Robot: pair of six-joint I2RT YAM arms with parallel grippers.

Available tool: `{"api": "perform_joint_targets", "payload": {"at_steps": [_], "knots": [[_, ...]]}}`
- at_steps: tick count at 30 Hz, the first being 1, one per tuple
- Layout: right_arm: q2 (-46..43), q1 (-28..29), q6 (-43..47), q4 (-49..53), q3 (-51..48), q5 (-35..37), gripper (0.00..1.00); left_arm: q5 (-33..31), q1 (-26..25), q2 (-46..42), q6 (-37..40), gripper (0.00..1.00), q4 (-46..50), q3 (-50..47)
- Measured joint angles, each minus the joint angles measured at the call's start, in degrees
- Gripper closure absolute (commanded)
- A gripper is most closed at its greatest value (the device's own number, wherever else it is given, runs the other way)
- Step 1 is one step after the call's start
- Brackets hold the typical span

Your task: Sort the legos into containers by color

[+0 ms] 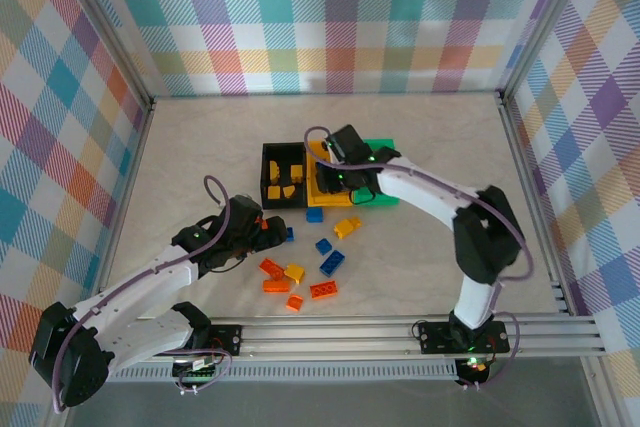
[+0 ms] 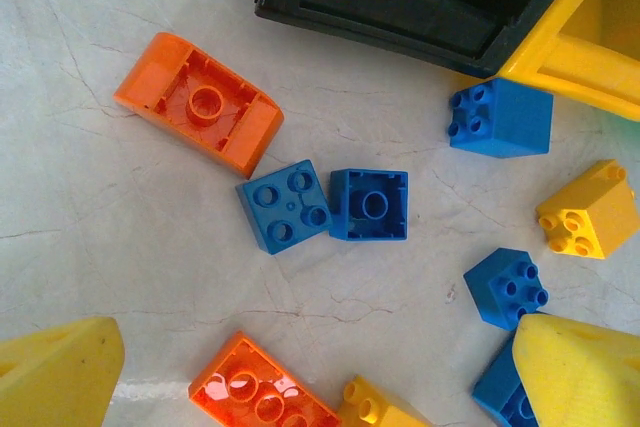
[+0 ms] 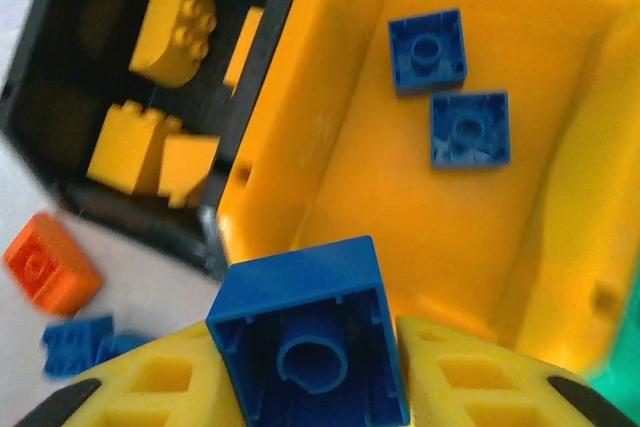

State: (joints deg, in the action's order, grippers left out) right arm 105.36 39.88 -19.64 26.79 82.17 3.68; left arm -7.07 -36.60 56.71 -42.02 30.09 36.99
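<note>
- Three joined bins stand in a row near the middle of the table (image 1: 200,147), and the row runs roughly parallel to the table's near edge: black bin (image 1: 266,177) on the left, yellow bin (image 3: 320,117) in the centre, green bin (image 1: 385,147) on the right.
- The black bin holds several yellow bricks (image 3: 180,12).
- Two square blue bricks (image 3: 427,50) lie close together on the yellow bin's floor, hollow undersides up.
- The right gripper (image 3: 312,387) hangs over the yellow bin, jaws clamped on a square blue brick (image 3: 310,342) whose hollow underside faces the wrist camera.
- The left gripper (image 2: 315,372) hovers with jaws spread wide and nothing between them, above loose bricks lying between the bins and the table's near edge.
- An orange brick (image 2: 198,105) lies underside up just off the black bin's front wall, long axis oblique to that wall.
- Beside it, two loose blue squares (image 2: 285,207) touch edge to edge, one studs up, one underside up.
</note>
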Motion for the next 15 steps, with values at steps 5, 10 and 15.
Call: {"api": "perform_joint_targets", "payload": {"at_steps": [5,10,15], "knots": [[9.60,-1.60,-0.59,2.56,8.37,1.14,0.58,-0.20,0.02,-0.20,0.00,0.00,0.52,0.00],[12.85,-2.23,-1.16,5.16,12.92,1.64,0.39,-0.50,0.02,-0.20,0.00,0.00,1.31,0.00],[12.37,-2.25,-1.49,5.22,13.20,1.62,0.36,-0.52,0.07,-0.17,0.04,0.00,1.29,0.00]]}}
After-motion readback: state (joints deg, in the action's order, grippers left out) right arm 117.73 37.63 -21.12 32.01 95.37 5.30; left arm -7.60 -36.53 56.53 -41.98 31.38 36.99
